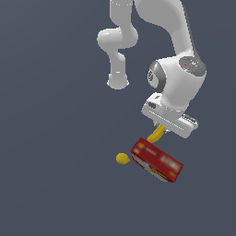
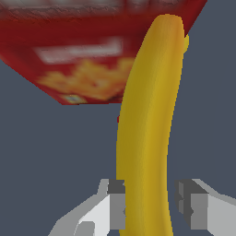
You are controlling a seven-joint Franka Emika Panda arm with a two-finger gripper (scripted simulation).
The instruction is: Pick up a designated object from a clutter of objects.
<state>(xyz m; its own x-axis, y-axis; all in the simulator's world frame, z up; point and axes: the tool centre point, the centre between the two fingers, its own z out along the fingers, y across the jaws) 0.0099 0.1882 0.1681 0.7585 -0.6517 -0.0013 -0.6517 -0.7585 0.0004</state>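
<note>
Straddling the banana (image 2: 147, 133), the gripper (image 2: 152, 205) is seen with jaws shut, both pads touching, already clamped; beside the box (image 1: 156, 160) the banana is being lifted; lifting it further is judged left.

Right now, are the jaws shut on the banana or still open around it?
Shut. In the wrist view the banana runs between the fingers, touching both sides. The gripper has clamped.
</note>
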